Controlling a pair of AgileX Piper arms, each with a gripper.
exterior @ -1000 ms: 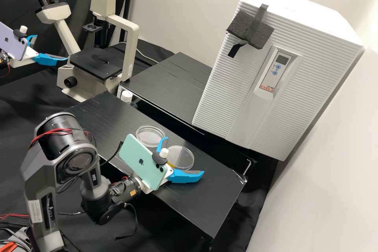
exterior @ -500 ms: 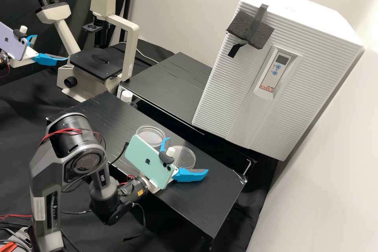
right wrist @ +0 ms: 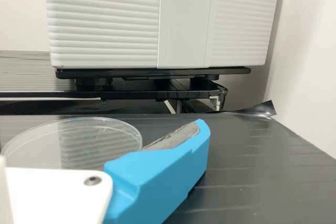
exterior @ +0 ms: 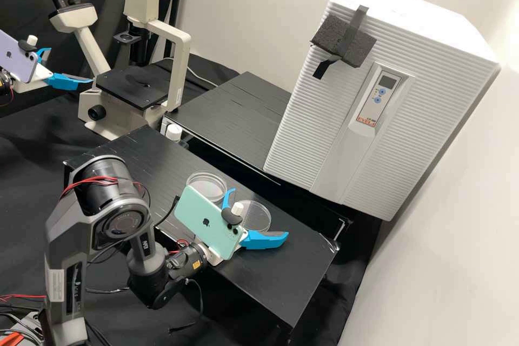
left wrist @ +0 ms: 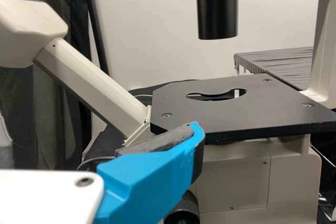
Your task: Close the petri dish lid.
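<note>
- Transparent plastic makes the farther petri piece (exterior: 261, 218), which lies on the black bench (exterior: 294, 275), farther from the microscope (exterior: 132, 86) than the other one. Which of the two is the lid, I cannot tell.
- The right gripper (exterior: 258, 213) is open, its two blue fingers well apart. It is on the side of the bench away from the microscope, and the farther petri piece is partly behind it in the high view. In the right wrist view this piece is beside one blue finger and partly hidden; whether they touch, I cannot tell.
- The nearer petri piece (exterior: 207, 184) lies closer to the microscope, side by side with the farther one, so the dish is not closed. It is round and clear; what is inside either piece, I cannot tell.
- A small container with white cap (exterior: 174, 132) stands near the base of the microscope; its content I cannot tell.
- The left gripper (exterior: 71, 66) is just beside the microscope, open, with its fingers apart.
- The white cabinet (exterior: 411, 92) stands well apart from the microscope, across the bench.
</note>
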